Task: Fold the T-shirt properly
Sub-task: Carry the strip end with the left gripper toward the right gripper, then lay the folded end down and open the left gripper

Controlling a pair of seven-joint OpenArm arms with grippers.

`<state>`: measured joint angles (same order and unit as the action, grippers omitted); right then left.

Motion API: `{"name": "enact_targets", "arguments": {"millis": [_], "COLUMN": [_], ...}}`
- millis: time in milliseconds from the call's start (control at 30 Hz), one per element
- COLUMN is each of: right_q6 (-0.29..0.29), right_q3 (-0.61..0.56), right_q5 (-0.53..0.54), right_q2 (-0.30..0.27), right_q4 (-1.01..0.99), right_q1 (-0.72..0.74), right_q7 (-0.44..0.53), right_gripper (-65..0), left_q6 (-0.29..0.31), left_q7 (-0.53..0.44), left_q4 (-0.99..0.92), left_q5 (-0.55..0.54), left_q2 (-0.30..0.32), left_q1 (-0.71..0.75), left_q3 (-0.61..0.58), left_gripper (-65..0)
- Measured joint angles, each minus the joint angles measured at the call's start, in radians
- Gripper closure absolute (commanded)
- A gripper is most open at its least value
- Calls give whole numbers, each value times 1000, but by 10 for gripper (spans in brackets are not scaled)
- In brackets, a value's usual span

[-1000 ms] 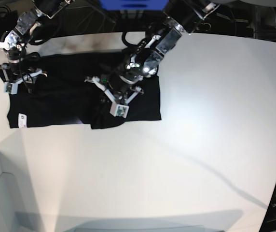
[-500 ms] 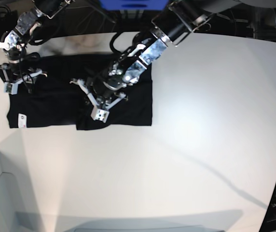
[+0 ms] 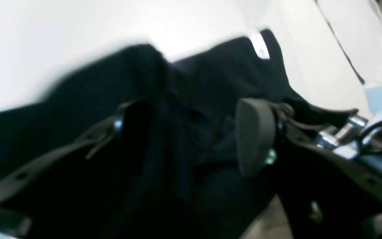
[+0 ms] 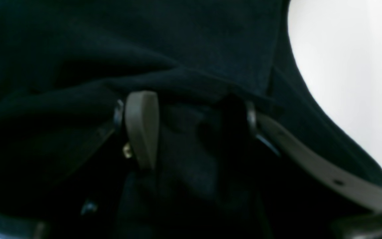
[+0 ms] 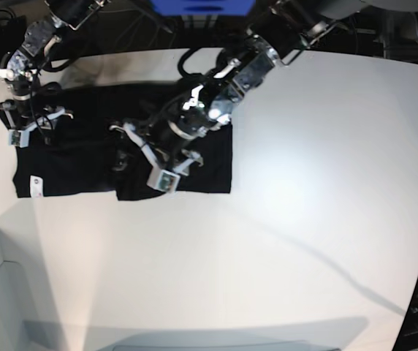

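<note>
The broad white tabletop [image 5: 304,183] carries the large black short-sleeved cloth T-shirt [image 5: 70,164], which lies spread along the far left part of the table, its right portion doubled over into a darker panel [image 5: 209,164] and a small white tag [image 5: 36,184] showing at its near left corner. The left gripper [image 5: 154,157] sits raised over the middle of the cloth with its jaws spread; in the left wrist view a ridge of black fabric rises between the fingers [image 3: 255,136], and it seems loose rather than pinched, though the blur leaves that unsure. The right gripper [image 5: 30,121] hovers above the far left edge of the shirt, jaws likewise apart, a raised crease of cloth lying between its fingers [image 4: 143,127].

The step in hand looks like laying down a fold. To do it well, the left gripper should lift clear straight upward so the doubled panel does not drag, while the right one pins its edge flat.

Only the base view shows the shirt's whole outline; only the wrist views show how the cloth bunches between the jaws, and the left wrist view, like the base view, catches the white label [image 3: 259,46] at the far hem
</note>
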<state>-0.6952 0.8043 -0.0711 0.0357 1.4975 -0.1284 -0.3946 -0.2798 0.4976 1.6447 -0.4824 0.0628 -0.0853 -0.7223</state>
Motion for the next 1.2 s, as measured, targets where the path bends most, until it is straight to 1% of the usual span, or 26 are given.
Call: {"name": "enact_targets", "arguments": {"millis": [67, 167, 267, 400, 500, 600, 767, 800, 867, 900, 967, 1033, 1067, 1133, 1200], "right_q6": [0, 0, 0, 0, 0, 0, 0, 0, 0, 0, 0, 0, 0, 0, -1], "right_q3": [0, 0, -1, -1, 0, -1, -1, -1, -1, -1, -1, -1, -1, -1, 5], "right_q5": [-2, -3, -4, -3, -9, -11, -11, -11, -11, -11, -11, -11, -11, -11, -14], "right_q2": [0, 0, 3, 6, 6, 6, 8, 8, 8, 8, 8, 8, 8, 8, 8], "right_q4": [0, -3, -4, -5, -6, -6, -6, -6, -6, -6, -6, -6, -6, -6, -5], "right_q1": [0, 14, 23, 23, 36, 39, 42, 42, 42, 42, 42, 42, 43, 48, 56], "right_q7": [0, -12, -13, -9, -21, -23, -21, -23, -21, -21, -21, -21, -21, -24, -29], "right_gripper": [-332, -332, -332, -332, -332, -332, -332, -332, -332, -332, -332, -332, -332, -332, -334], "left_q6": [1, 0, 1, 5, 3, 5, 8, 29, 106, 133, 167, 175, 176, 175, 169], "left_q7": [17, 19, 23, 19, 20, 21, 19, 19, 14, 11, 8, 23, 19, 21, 20], "left_q4": [37, 57, 53, -7, -73, -143, -154, -154, -153, -152, -145, -106, -79, -27, 50], "left_q5": [-5, 3, 0, -1, 1, 0, -7, -6, -3, 1, 0, -6, -9, -11, 1], "left_q2": [44, 85, 101, 95, 75, 31, -31, -48, -75, -87, -95, -77, -56, -10, 46], "left_q1": [29, 75, 96, 96, 70, 3, -60, -69, -85, -89, -89, -82, -74, -56, -14], "left_q3": [44, 95, 90, 54, -19, -127, -245, -250, -249, -243, -241, -241, -228, -164, -55], "left_gripper": [-343, -318, -281, -245, -245, -246, -247, -247, -247, -247, -247, -247, -247, -247, -247]}}
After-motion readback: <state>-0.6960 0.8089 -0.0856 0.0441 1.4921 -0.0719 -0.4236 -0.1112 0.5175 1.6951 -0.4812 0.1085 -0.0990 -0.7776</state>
